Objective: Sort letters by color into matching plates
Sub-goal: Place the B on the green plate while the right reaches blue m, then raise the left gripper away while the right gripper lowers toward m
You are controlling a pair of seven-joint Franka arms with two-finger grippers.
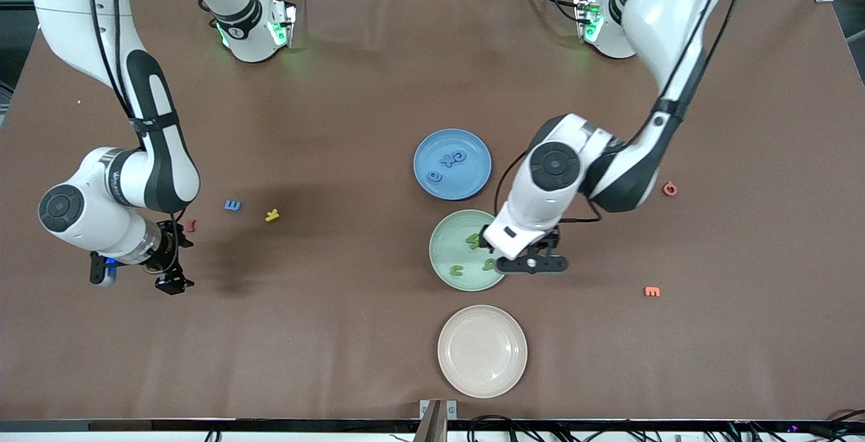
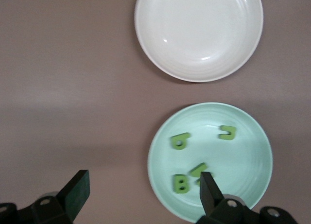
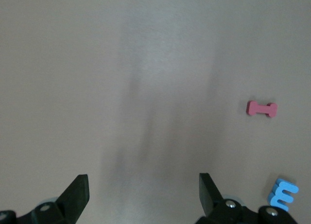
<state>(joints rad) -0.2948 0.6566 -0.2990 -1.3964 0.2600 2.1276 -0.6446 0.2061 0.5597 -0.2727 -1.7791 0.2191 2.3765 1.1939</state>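
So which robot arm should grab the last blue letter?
The right arm, probably. Its open right gripper hangs just beside the blue letter, which lies on the table at that arm's end. The left gripper, open, is over the green plate, holding nothing.

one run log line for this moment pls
left end effector: open over green plate | green letters: four in plate | right end effector: open, moving | blue letter: on table
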